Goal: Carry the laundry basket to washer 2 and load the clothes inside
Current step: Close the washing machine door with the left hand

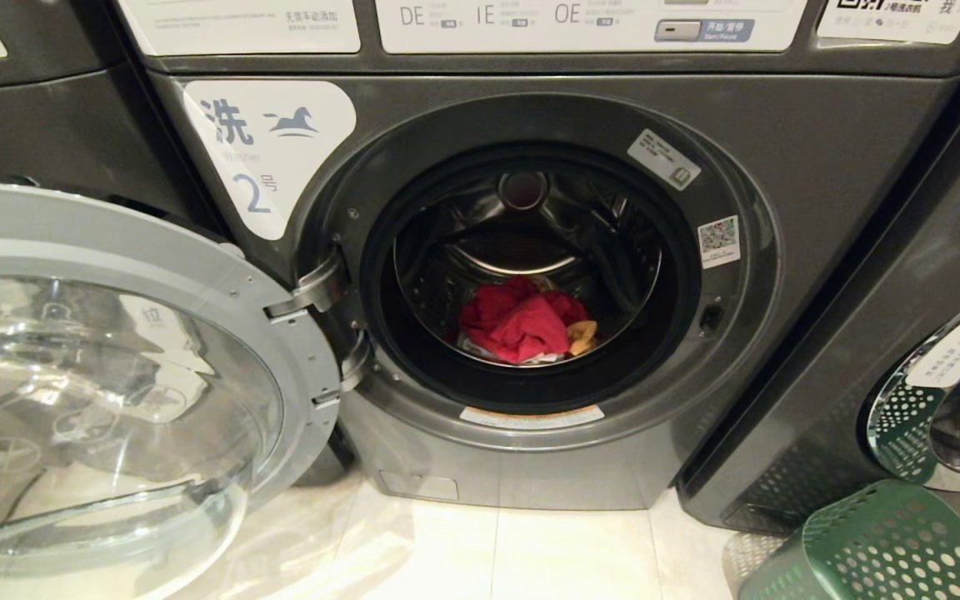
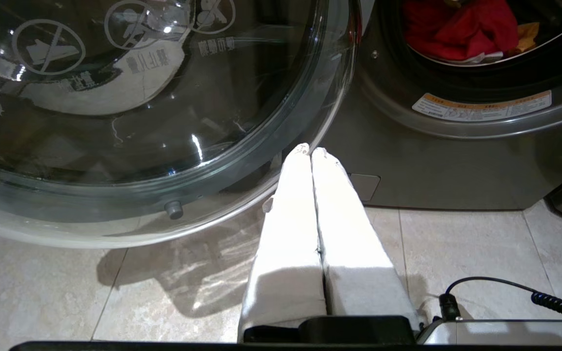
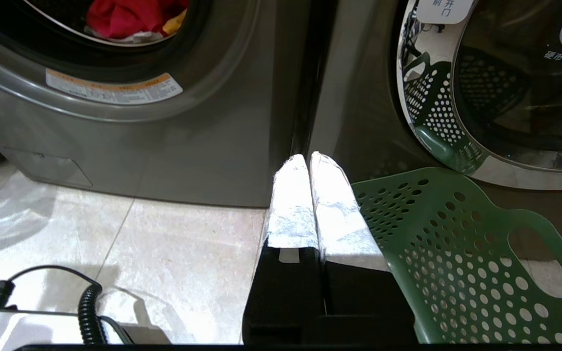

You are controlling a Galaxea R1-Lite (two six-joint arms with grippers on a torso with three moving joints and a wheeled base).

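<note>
Dark grey front-load washer 2 [image 1: 530, 275] open, red clothes [image 1: 517, 325] in drum; dark green perforated plastic basket [image 1: 888, 546] parked beside. Left end effector [image 2: 310, 151], right end effector [image 3: 308, 158] both closed, empty. Loading looks done; next likely shut round chrome-rimmed glass door [image 1: 105, 375].

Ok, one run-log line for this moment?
washer 2: door open, clothes in drum | laundry basket: on floor, right | left tool: shut, empty | right tool: shut, empty
</note>
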